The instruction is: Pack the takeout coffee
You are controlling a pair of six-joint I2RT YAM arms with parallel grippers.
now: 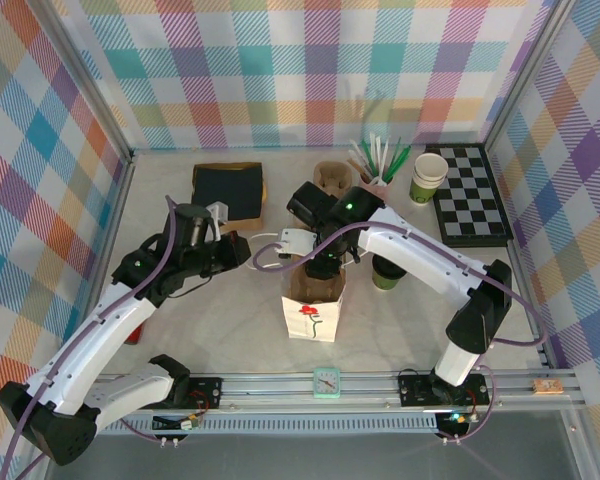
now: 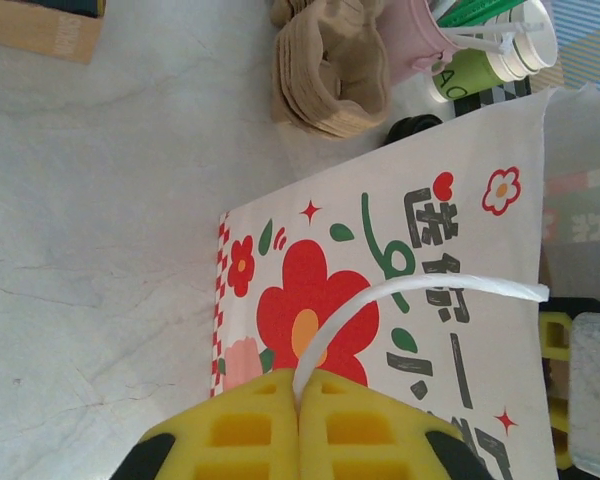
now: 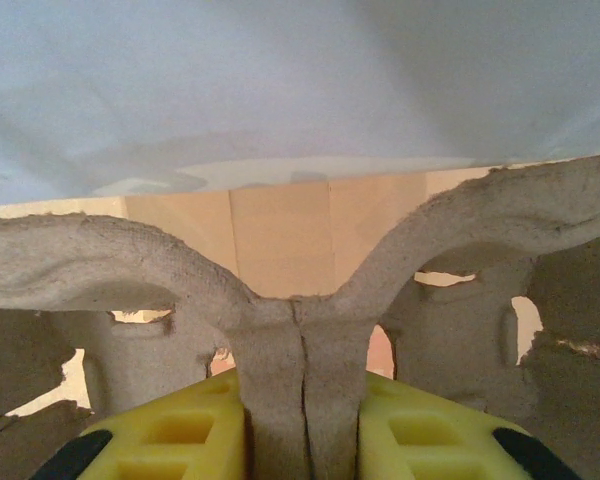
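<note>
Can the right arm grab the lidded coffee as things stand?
Probably not yet: the right hand is shut on the pulp carrier inside the paper bag; the lidded coffee sits beside the bag.

The takeout coffee (image 1: 384, 280), a small green paper cup with a black lid, stands upright on the counter (image 1: 230, 320), just right of the flower-printed bag (image 1: 313, 318).

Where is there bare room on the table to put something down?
Bare: between the bag and the left arm; between the bag and the right arm's base. Crowded: the back, with box, carriers, straws, cup, chessboard.
</note>
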